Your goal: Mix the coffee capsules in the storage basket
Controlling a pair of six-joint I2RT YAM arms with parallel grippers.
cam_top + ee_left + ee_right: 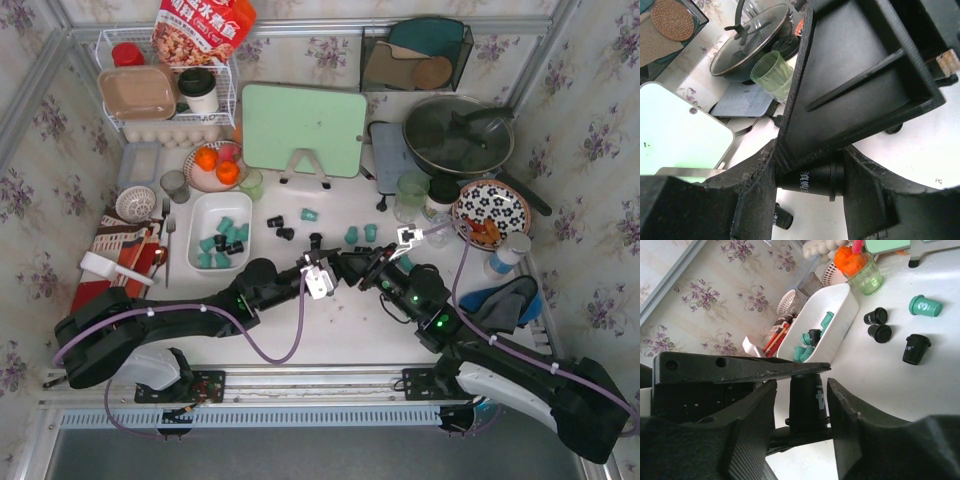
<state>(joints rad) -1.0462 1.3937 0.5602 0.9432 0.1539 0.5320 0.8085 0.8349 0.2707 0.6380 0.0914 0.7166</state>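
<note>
Mid-table, the left gripper (812, 200) is pinching a black capsule (805, 181) while the right gripper (800, 410) is holding its jaws slightly apart around the same pod. The storage basket (203, 208), off to the left, is holding teal and black coffee capsules (222, 245). Several loose capsules (281, 228) are waiting outside, so the job looks roughly half done.

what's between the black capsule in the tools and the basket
Loose black capsules lie on the table between the black capsule and the basket.
</note>
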